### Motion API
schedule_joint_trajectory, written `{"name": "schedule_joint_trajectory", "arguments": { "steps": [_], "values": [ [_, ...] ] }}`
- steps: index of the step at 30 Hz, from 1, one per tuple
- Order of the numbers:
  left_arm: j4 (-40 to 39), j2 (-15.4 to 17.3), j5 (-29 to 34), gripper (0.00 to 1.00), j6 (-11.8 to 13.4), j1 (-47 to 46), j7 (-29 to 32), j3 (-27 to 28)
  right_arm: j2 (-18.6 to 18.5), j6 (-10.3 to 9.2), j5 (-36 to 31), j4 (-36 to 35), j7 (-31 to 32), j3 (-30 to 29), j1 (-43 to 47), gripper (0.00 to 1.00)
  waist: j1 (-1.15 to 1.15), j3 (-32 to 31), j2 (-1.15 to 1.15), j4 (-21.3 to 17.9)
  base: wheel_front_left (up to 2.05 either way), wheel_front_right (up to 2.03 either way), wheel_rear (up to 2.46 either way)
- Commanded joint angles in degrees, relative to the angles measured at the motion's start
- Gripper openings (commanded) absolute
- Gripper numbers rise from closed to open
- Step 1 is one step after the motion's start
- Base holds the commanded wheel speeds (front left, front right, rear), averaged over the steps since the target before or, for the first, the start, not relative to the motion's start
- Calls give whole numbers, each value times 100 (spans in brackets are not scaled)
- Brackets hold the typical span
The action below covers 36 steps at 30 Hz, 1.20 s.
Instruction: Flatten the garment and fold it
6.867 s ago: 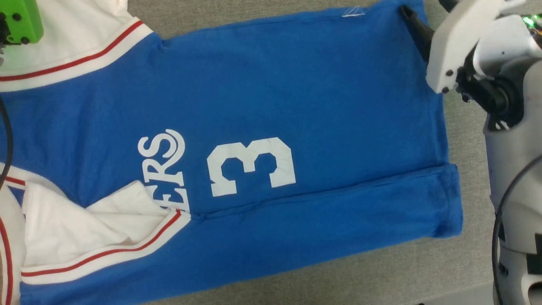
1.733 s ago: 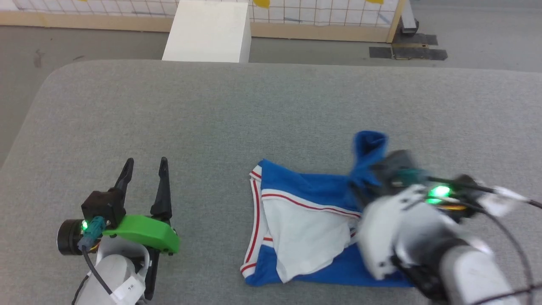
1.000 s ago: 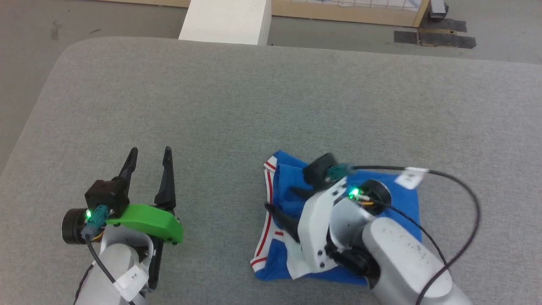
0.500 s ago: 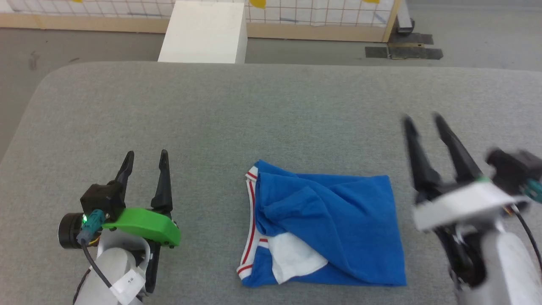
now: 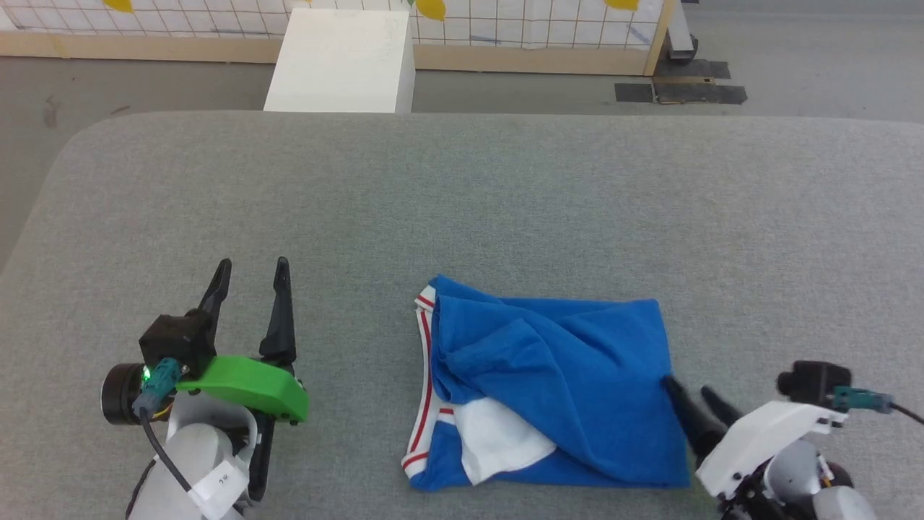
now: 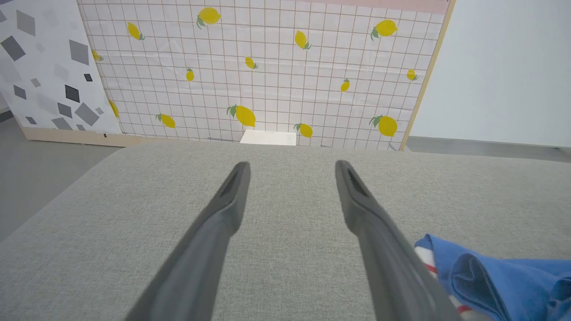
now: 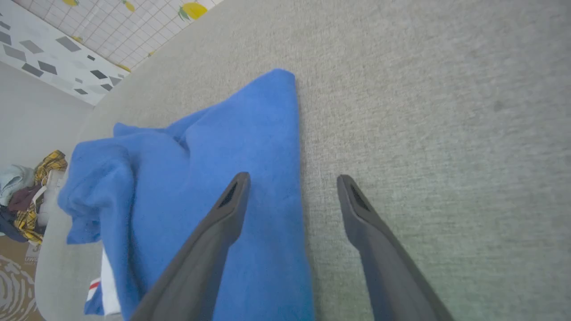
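Left pincer lower left, fingers apart, pointing up. Right pincer lower right, fingers apart.

One garment, one tabletop and one box at eleven o'clock are counted. Two pincers are counted: left pincer at eight, right pincer at four.

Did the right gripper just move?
Yes: the right gripper drew back nearer, from beyond the garment's far right corner to straddling its right edge.
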Motion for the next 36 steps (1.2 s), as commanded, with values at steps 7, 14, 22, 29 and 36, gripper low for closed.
{"name": "schedule_joint_trajectory", "arguments": {
  "steps": [7,14,22,29,36],
  "values": [
    [64,6,30,100,-52,44,-43,17,7,-8,172,465,509,337,-275,100,0,5,0,70,0,0,0],
    [87,-8,39,100,-57,100,-43,91,7,-8,-361,429,847,511,-602,0,0,-9,0,20,0,0,0],
    [-100,94,72,100,33,183,-43,299,-625,-8,-3043,-875,1262,1604,-1611,0,0,203,0,-704,0,0,0],
    [-370,271,102,100,66,-13,-16,394,-1619,-8,-3187,-724,1249,1861,-2378,0,0,665,0,-1467,0,0,0],
    [-844,514,263,100,139,-518,220,393,-2458,-8,-3230,56,975,1616,-3063,0,0,1361,0,-2039,0,0,0]
  ]
}}
